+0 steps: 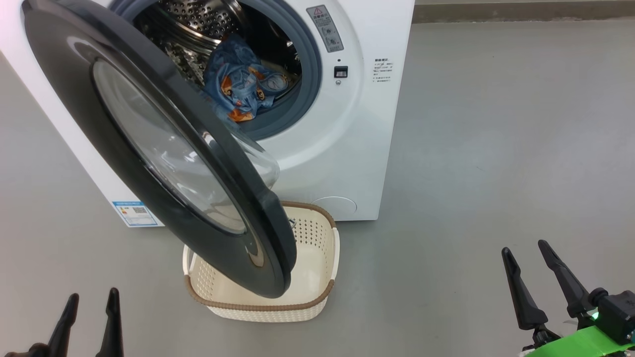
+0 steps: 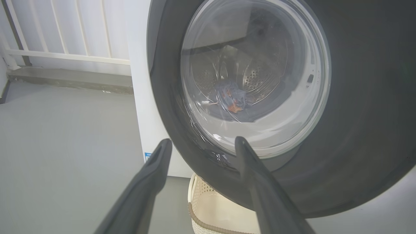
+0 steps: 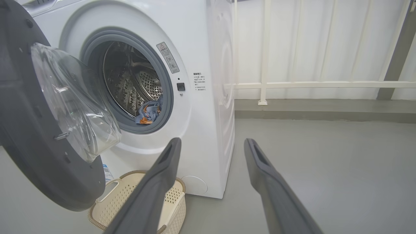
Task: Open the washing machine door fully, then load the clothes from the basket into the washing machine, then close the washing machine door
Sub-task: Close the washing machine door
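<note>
Wide open and empty, left gripper (image 1: 94, 293) and right gripper (image 1: 523, 246). The washing machine door (image 1: 59, 74) hangs ahead of the left gripper: rigid, glossy, probably slick. Push the black rim, not glass.

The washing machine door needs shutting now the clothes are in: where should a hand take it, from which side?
Likely the black ring by the free rim of the washing machine door, above the basket. Come at its outer face with the left hand and push: the glass bowl bulges on the drum side; that rim stands farthest out.

Grey floor (image 1: 496, 148) under washing machine (image 1: 357, 148) and basket (image 1: 317, 243)
</note>
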Robot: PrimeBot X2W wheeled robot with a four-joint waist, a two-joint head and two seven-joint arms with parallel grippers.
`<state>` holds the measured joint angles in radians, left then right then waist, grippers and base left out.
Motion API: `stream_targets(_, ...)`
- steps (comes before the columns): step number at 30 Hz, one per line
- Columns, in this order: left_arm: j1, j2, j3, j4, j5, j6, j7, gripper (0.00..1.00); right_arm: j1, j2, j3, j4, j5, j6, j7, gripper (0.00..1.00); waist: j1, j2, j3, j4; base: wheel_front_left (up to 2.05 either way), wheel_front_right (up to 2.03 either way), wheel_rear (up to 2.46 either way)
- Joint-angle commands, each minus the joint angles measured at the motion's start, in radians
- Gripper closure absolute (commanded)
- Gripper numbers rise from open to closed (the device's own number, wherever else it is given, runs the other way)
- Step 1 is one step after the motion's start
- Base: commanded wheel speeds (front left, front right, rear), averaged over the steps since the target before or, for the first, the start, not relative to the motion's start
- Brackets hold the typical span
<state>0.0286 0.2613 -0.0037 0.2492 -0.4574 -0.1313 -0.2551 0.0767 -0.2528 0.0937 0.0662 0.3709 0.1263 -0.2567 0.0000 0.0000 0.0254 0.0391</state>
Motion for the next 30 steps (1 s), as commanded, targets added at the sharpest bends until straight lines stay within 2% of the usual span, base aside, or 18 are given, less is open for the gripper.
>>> stream_targets(1, -0.013, 0.008, 0.058, -0.032, 0.025, 0.001, -0.006, 0.0, -0.002, -0.018, 0.014, -0.019, 0.008, 0.004, -0.005, 0.0, 0.0, 0.0, 0.0, -0.001, 0.0, 0.0, 0.0)
stream_targets(8, 0.01, -0.03, 0.077, -0.021, 0.062, 0.001, -0.007, 0.0, -0.001, -0.016, 0.013, -0.015, 0.008, 0.004, -0.005, 0.0, 0.0, 0.0, 0.003, -0.008, 0.0, 0.0, 0.0)
stream_targets(30, 0.003, -0.028, 0.071, -0.021, 0.084, 0.001, -0.007, 0.0, -0.004, -0.009, 0.0, -0.014, 0.006, 0.004, -0.005, 0.0, 0.0, 0.0, 0.008, -0.015, 0.0, 0.0, 0.0)
